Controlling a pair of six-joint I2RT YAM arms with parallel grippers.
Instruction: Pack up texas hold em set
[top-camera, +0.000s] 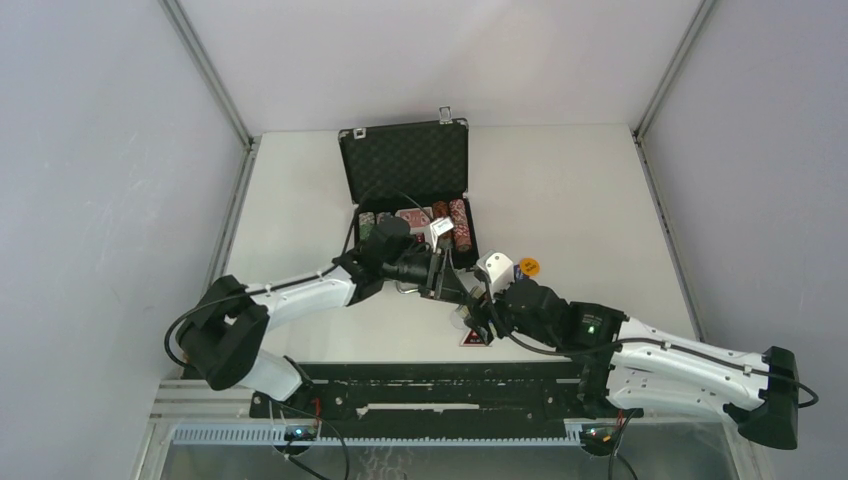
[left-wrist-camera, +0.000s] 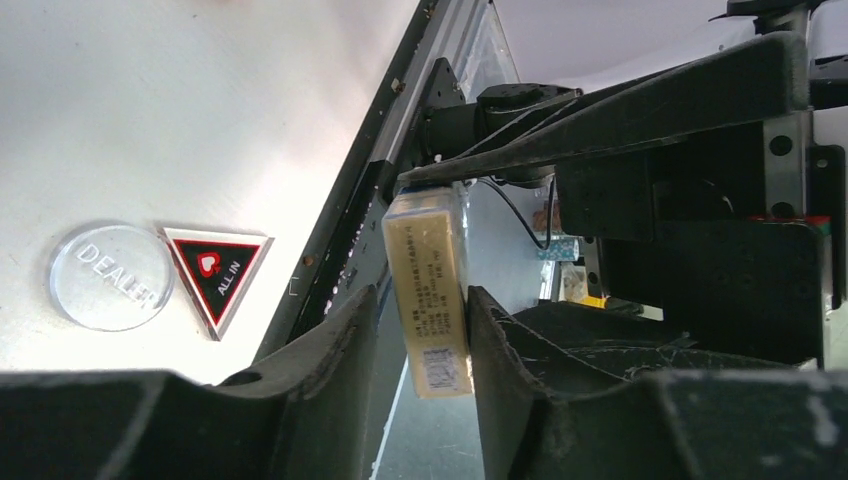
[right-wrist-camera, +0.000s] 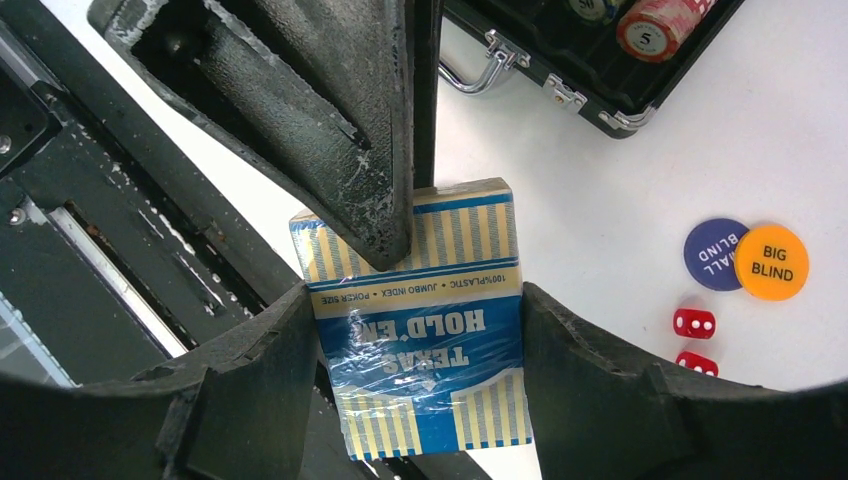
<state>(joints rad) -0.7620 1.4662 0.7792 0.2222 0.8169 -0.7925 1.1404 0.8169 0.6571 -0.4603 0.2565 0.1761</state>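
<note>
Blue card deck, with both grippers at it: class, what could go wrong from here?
1. The right gripper clamps the blue card deck while the left gripper only flanks its thin edge; releasing before the left grip is firm could drop it.
2. Its wrapper looks glossy, so it might slip or twist.
3. A dropped deck could scatter the red dice.

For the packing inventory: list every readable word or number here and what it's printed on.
"DEALER": clear round button.
"ALL IN": black and red triangular token.
"TEXAS HOLD 'EM": blue card deck, face.
"100% PLASTIC · JUMBO INDEX · POKER SIZE": same deck.
"BIG BLIND": orange token.
"...ALL BLIND": purple token, start unclear.
"5": pink chip.
Fine print on the deck's side: too small.
</note>
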